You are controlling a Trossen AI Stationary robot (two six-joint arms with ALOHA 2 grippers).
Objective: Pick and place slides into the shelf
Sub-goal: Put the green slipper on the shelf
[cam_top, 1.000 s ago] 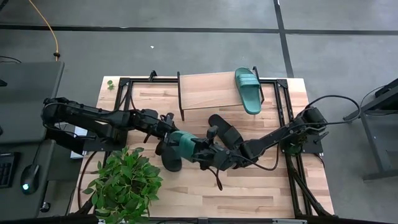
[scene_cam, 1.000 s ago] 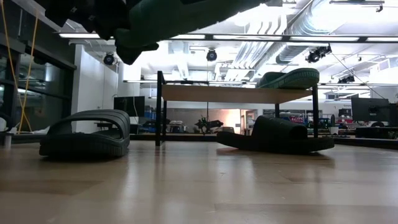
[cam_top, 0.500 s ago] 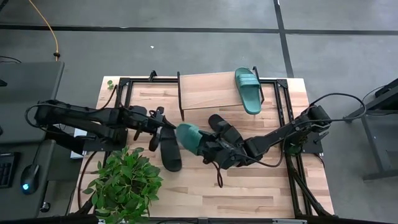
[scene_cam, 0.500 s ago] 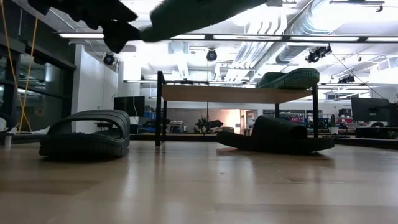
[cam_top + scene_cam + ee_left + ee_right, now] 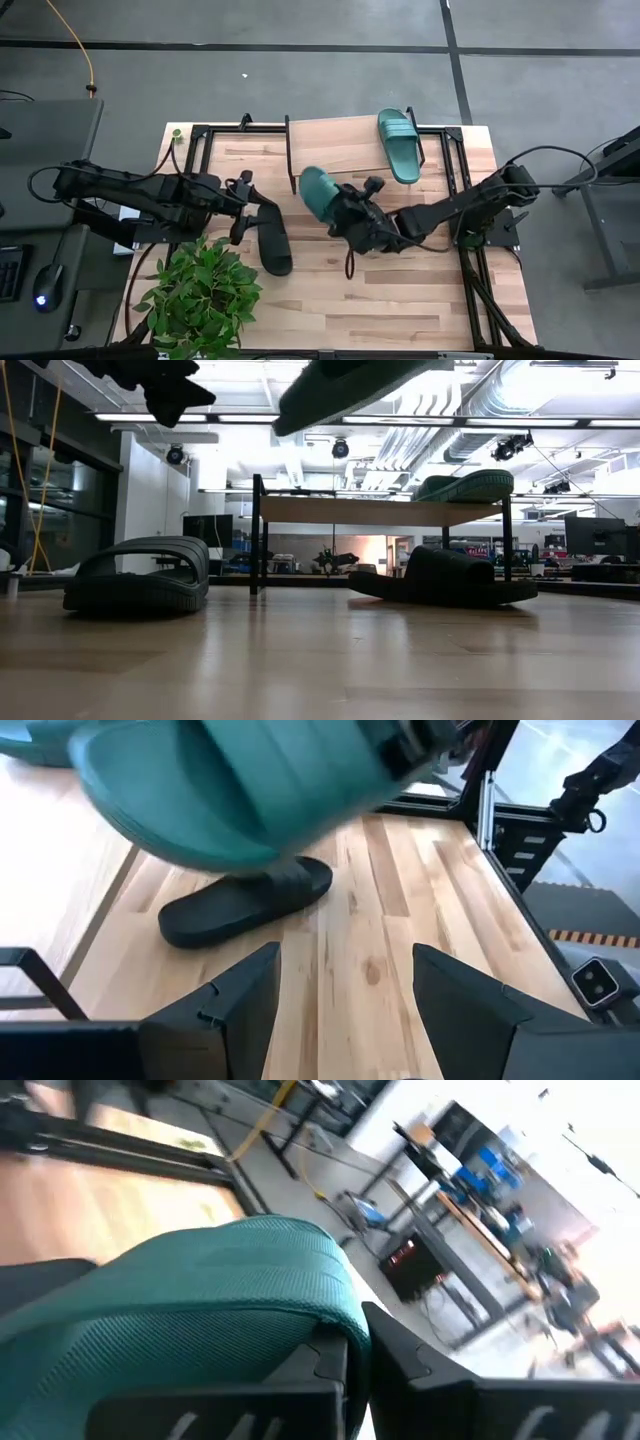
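The right gripper (image 5: 340, 205) is holding a teal slide (image 5: 318, 191) above the worktop (image 5: 400, 300); its jaws are clamped together on the strap, as the right wrist view is showing, where the teal strap (image 5: 230, 1280) is lying right over the dark fingers. The slide is hanging in the air just in front of the shelf (image 5: 335, 145), near its front edge. In the low view it is showing as a dark tilted sole (image 5: 350, 385) high above the shelf top.

The left gripper (image 5: 243, 205) is hovering just beside a black slide (image 5: 272, 240) that is lying on the worktop, and its jaws are standing apart with nothing between them. In the left wrist view the two fingers (image 5: 235, 1000) are pointing toward another black slide (image 5: 250, 900) on the wood, with the lifted teal slide above it.

The right arm is reaching across from the right side of the worktop, stretched out high. The left arm is coming from the left side, also stretched out.

A second teal slide (image 5: 399, 145) is already lying on the right part of the shelf top. The second black slide (image 5: 365, 215) is lying under the right arm, partly hidden by it. A green plant (image 5: 200, 290) is standing at the front left corner, close to the left arm
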